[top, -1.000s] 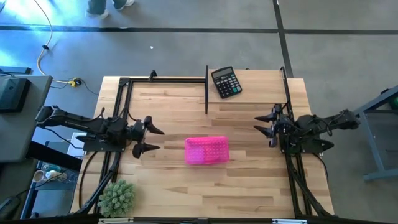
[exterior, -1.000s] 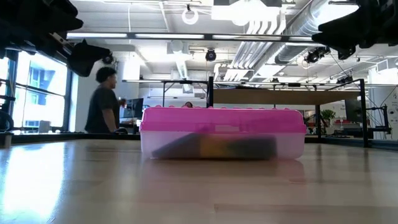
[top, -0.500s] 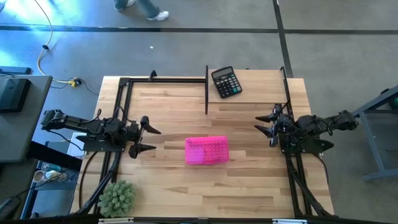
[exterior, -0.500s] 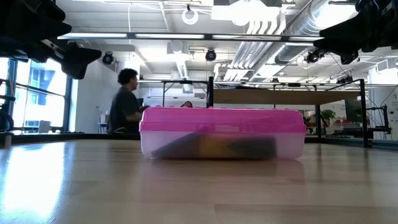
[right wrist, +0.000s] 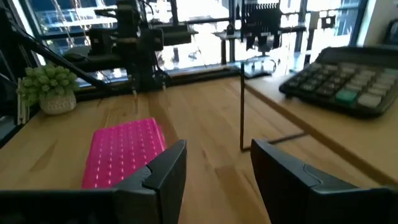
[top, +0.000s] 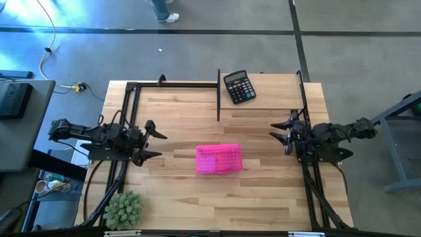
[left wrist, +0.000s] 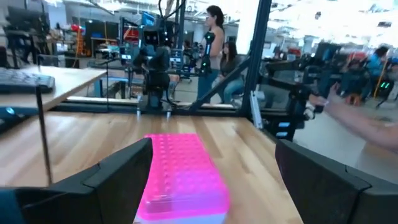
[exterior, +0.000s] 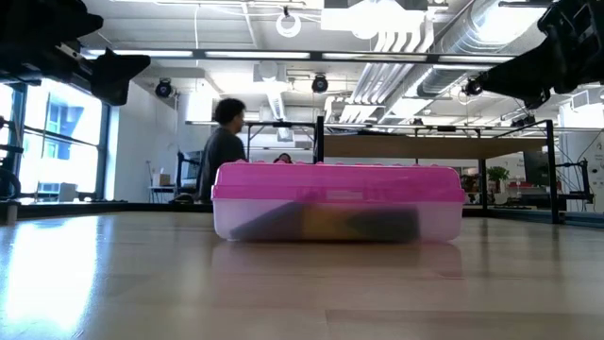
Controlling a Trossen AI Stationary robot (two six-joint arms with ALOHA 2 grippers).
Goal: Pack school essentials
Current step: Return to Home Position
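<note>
A case with a pink lid and a clear base lies flat on the wooden table, lid shut. Through its clear wall I see dark and yellow shapes, which I take for school essentials; which ones they are cannot be told. My left gripper hovers level at the table's left, open, pointing at the case from a distance. My right gripper hovers level at the table's right, open, also apart from the case. Neither has anything between its fingers.
A black calculator lies at the far edge, right of a thin black upright bar. A spiky green plant ball sits at the near left corner. Black frame rails run along both sides. A person walks in the room behind.
My left gripper has drawn back toward the table's left edge, away from the case, staying open. The case has not moved. In the room behind, a person has walked from left toward the middle.
</note>
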